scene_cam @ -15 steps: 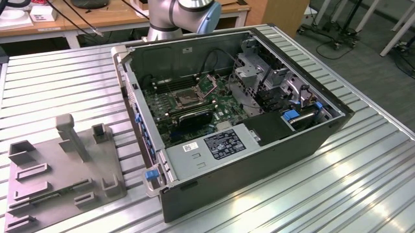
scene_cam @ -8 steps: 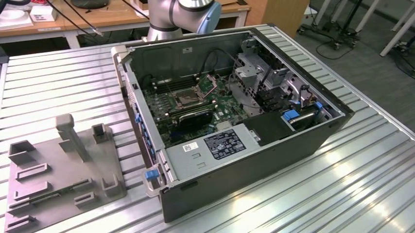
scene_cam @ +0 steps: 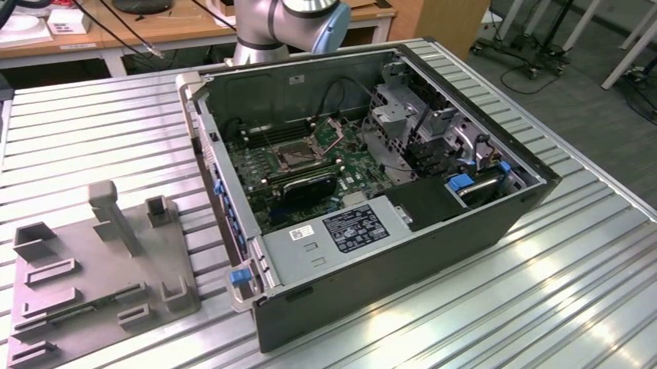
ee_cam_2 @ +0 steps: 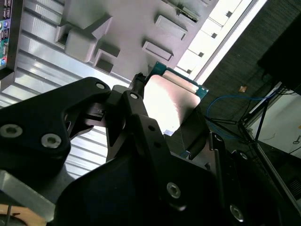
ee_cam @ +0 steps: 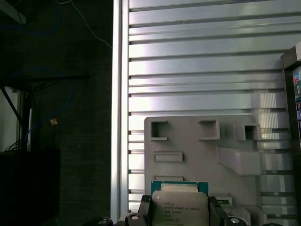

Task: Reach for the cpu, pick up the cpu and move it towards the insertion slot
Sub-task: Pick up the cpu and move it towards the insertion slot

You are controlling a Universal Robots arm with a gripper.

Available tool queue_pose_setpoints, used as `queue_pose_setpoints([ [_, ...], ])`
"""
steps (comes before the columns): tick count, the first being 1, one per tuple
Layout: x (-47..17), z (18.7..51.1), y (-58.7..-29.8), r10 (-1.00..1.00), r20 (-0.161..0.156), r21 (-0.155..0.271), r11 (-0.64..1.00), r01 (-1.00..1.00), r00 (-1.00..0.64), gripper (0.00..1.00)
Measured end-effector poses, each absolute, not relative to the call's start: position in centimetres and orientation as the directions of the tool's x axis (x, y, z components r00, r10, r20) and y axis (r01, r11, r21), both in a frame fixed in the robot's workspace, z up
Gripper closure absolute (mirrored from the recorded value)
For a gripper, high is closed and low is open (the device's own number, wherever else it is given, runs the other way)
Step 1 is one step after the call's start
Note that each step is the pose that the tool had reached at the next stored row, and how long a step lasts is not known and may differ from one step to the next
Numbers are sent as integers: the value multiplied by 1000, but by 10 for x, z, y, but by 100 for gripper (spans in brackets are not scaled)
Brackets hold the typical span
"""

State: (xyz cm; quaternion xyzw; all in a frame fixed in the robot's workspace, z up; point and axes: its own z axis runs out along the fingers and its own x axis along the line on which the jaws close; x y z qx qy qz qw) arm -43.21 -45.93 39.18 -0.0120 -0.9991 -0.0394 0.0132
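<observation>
Gripper (ee_cam_2: pixel 165 110) was closed on the cpu (ee_cam_2: pixel 171 96), its two black fingers (ee_cam_2: pixel 133 101) pressing opposite edges of the chip, with the pale metal face bare between them in both wrist views. The cpu hung over the grey tray (ee_cam: pixel 197 155) and seemed lifted clear of it, though how high could not be told. The tray lay on the ribbed table (ee_cam: pixel 197 70) just beside the open case (scene_cam: pixel 411 254), at the exterior view's left. The slot (scene_cam: pixel 292 157) sat on the board inside the case, well apart from the tray, and looked unfilled. As for handling, the chip was probably very light and quite stiff — a thin square that would not bend in the grip, so little squeeze was needed. Its metal lid looked smooth, hence likely slippery, and a hold on the flat face would be poor. The edges of the green board (ee_cam: pixel 179 184) under the lid were the sensible place to hold, and that was where the fingers appeared to sit. Fragility lay mostly on the hidden underside, where contacts could suffer from a knock or a scrape — as could the slot. A thin edge-hold could also let the chip tilt or slide if jolted, so a level, centred grip mattered more than force.
</observation>
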Motion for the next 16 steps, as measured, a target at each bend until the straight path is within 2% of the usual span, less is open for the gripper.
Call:
queue_pose_setpoints([
  [16, -426, 392, -459, 23, 27, 79, 997, 25, -999, 46],
])
